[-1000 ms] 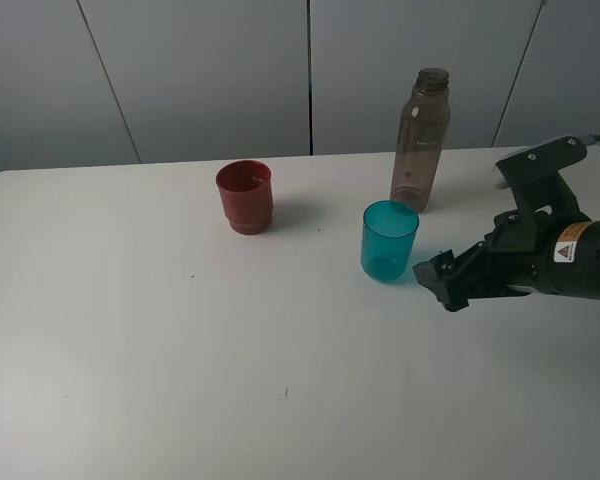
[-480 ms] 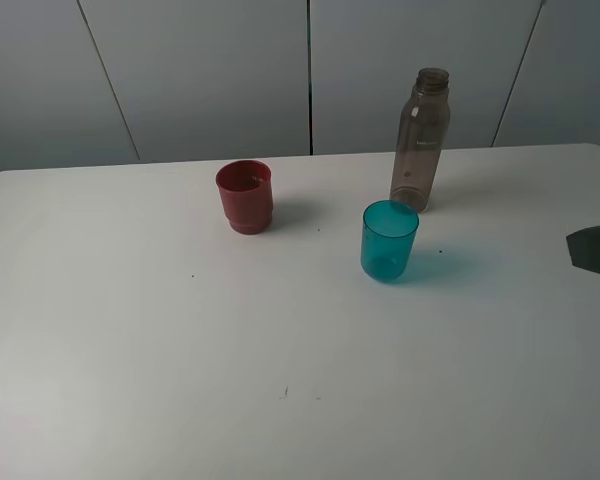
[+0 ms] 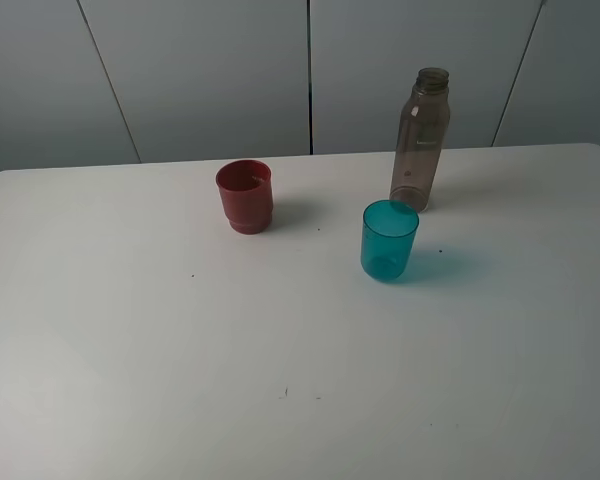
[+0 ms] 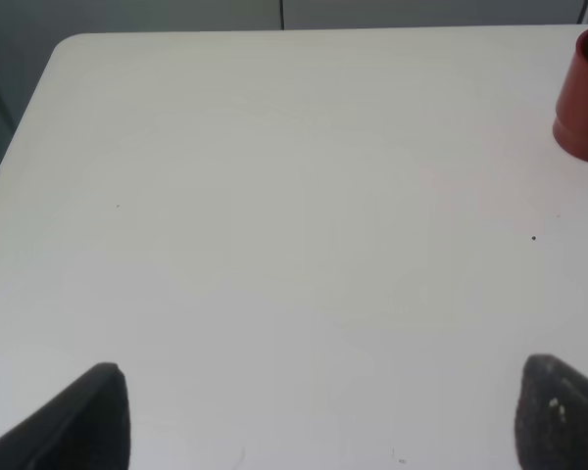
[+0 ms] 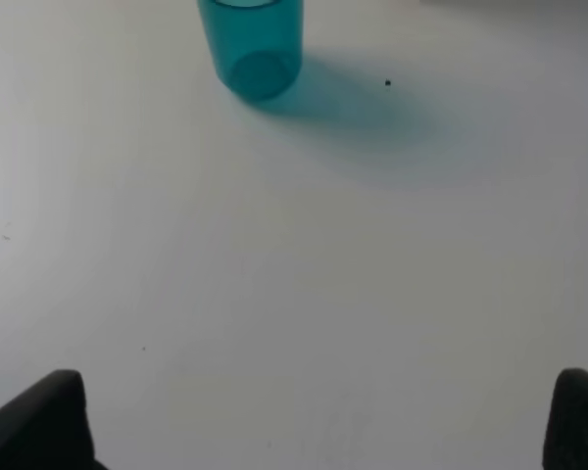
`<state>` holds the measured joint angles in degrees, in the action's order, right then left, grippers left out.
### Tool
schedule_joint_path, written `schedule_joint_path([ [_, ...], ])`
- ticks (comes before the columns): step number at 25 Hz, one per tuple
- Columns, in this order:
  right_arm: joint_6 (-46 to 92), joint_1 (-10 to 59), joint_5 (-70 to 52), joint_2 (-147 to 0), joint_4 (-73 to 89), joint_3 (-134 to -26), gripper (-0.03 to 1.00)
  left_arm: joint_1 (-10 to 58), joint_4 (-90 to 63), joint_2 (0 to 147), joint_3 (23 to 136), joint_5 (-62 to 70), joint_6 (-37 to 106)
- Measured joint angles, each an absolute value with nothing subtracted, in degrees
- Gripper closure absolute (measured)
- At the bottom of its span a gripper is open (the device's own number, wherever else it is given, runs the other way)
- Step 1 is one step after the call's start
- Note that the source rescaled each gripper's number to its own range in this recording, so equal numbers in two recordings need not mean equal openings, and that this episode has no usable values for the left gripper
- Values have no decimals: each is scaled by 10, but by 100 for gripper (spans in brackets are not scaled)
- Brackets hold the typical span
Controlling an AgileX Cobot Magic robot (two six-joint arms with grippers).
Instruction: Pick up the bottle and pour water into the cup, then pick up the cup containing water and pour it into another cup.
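The bottle (image 3: 420, 140) looks like thin, translucent smoky-brown plastic with a faint sheen down its side. The cup (image 3: 389, 240) is translucent teal plastic, smooth-walled and glossy, tinting its shadow blue-green. Another cup (image 3: 245, 196) is opaque red plastic with a duller, satin surface. The table (image 3: 130, 350) has a smooth, matt white top. The fingertips (image 4: 93, 416) of the left gripper appear matt black.

Translucent smoky grey-brown bottle (image 3: 420, 138), translucent teal-blue cup (image 3: 388, 240) casting a teal-tinted shadow, opaque red cup (image 3: 245, 196), plain white table (image 3: 180, 350) with a few tiny dark specks, pale grey wall panels (image 3: 200, 70) with dark seams, black fingertips (image 4: 88, 421)
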<state>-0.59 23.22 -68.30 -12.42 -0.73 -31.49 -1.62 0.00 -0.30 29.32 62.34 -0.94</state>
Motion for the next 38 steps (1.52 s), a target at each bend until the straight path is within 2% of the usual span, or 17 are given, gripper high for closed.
schedule_joint_path([
  [5,0,232,-635,-25,-9,-293,-3,-16,0,-3,293,623,-9],
  [10,-7,223,-630,-1,-23,-293,-3,-16,0,-3,293,623,-12],
  [13,-9,187,-629,0,-23,-293,-3,-16,0,-3,293,623,-12],
  [17,-9,106,-629,0,-23,-293,-3,-16,0,-3,293,623,-12],
  [19,-9,91,-629,0,-23,-293,-3,-16,0,-3,293,623,-12],
  [38,-5,86,-629,0,-17,-293,-3,-16,0,-3,293,623,-12],
])
